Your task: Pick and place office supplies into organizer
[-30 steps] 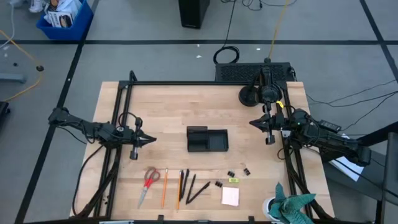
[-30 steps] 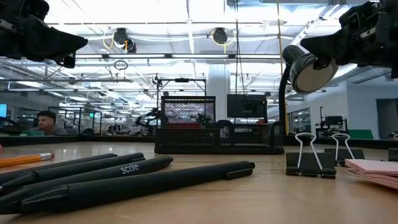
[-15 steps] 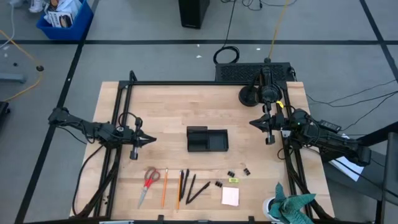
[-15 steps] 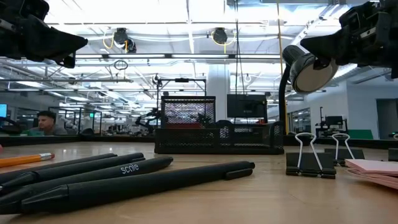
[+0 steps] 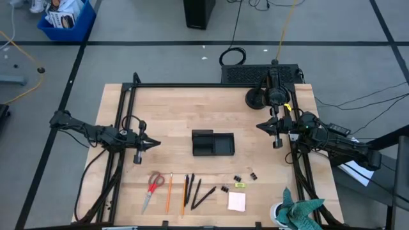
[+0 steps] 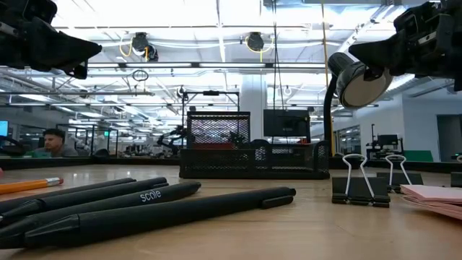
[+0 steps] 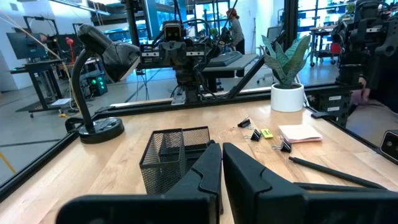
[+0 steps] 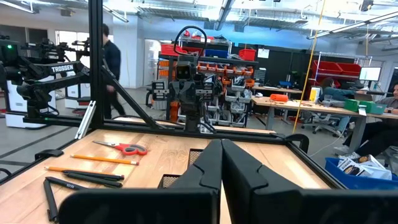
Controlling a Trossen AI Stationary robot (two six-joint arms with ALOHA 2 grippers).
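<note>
No supply is picked yet: both the left gripper (image 5: 155,144) and the right gripper (image 5: 261,126) are held closed and empty beside the mesh organizer (image 5: 213,143) at the table's middle, so a reach to the scissors (image 5: 153,185) near the front edge, with the fingers opened, is called for.

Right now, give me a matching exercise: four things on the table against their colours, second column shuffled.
Things:
1. scissors
2. organizer
3. sticky pad
4. pencil

Colours:
A. black
B. pink
C. red handles
D. orange

Pairs: 1-C, 2-A, 3-B, 4-D
</note>
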